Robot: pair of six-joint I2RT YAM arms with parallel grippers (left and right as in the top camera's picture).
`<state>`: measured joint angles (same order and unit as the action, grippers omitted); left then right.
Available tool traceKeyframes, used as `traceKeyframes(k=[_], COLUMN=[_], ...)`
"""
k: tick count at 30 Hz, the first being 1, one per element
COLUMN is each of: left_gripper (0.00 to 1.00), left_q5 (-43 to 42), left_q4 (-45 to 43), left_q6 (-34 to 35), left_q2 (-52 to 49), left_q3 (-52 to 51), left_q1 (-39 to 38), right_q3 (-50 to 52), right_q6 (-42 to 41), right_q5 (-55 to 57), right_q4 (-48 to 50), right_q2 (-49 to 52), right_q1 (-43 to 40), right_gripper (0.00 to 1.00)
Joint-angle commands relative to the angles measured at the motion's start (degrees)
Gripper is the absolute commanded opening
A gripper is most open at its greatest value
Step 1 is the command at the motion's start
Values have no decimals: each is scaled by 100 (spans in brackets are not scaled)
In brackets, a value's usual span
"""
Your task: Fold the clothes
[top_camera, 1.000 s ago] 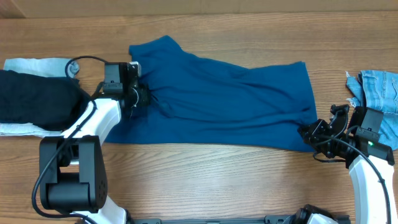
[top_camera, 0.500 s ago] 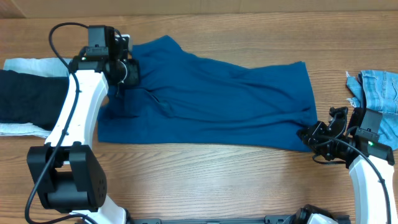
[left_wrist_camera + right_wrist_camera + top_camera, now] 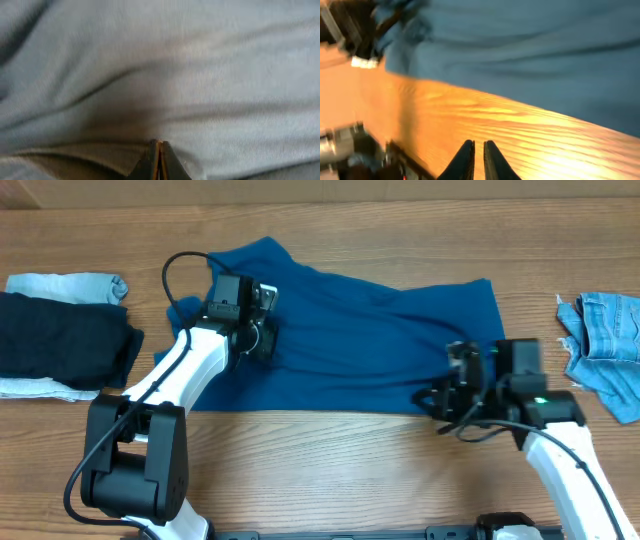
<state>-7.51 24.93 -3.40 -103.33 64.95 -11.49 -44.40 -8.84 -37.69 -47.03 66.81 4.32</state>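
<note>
The clothes, a royal-blue shirt, lie spread and wrinkled across the middle of the wooden table. My left gripper rests low on the shirt's left part. In the left wrist view its fingertips are pressed together against pale, creased fabric, with no fold visible between them. My right gripper sits at the shirt's lower edge, towards the right. Its jaws stand almost together over bare wood with nothing between them. The shirt fills the top of that view.
A near-black folded garment lies on pale cloth at the far left. A light-blue denim piece lies at the right edge. Bare wood runs along the front of the table, where both arm bases stand.
My left arm swung from the shirt's upper left corner down and right onto the shirt. My right arm slid left from the lower right corner along the shirt's lower edge.
</note>
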Motion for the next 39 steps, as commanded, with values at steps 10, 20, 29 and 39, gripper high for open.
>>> traceKeyframes(k=[10,20,29,39], left_gripper=[17,16,18,19], left_q5=[1062,-284,-570,-564], left_q4=[2647,2155,168,-1244], left_q6=[103,774,726,839], left_q2=[400,415,400,-643], left_q3=[2573,577,-605,-778], left_q1=[103,494,470,472], right_q3=[-2468,-2789,-2787,-2787], right_q6=[-774,-931,-1384,-1823], right_q5=[1453,1366,1456,916], right_q4=[297,1235,1735,968], right_q2=[2374,4063,4896,4929], right_q1=[2430,3449,3521,3521], right_gripper=[15,15,7,4])
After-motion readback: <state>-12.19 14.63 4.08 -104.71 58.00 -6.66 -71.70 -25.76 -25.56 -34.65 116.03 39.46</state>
